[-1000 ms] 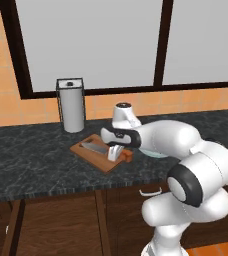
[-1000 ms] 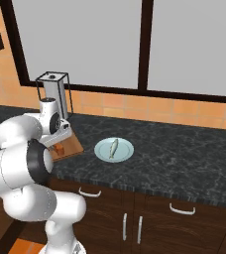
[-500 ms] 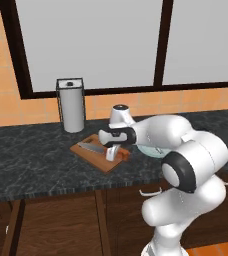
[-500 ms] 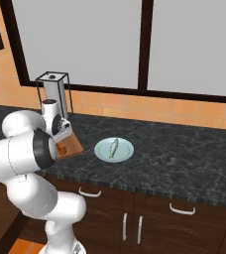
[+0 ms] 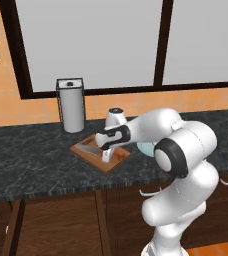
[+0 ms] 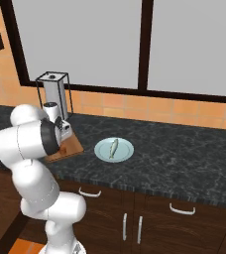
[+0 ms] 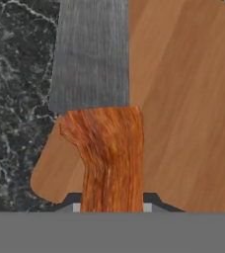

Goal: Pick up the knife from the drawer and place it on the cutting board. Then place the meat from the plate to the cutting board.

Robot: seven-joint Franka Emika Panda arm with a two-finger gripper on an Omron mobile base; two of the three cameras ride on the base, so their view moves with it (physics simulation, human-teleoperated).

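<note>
Gripper [image 5: 106, 158] clamped on knife [image 7: 102, 118] by wooden handle, low over cutting board [image 5: 88, 155]; rigid, light, blade probably slick.

The white arm bends forward and low from its base, elbow raised; the gripper [image 5: 106, 156] points downward; its fingers are clamped on the knife [image 7: 100, 123] handle.

Streaky orange-brown handle and brushed grey blade on the knife [image 7: 102, 113]. Light tan wood grain on the cutting board [image 7: 183, 99] under it. Black marble with white veins for the table [image 7: 16, 99]. Pale blue-green plate [image 6: 126, 151] beside the board, grey-green meat [image 6: 113, 148] on it.
</note>
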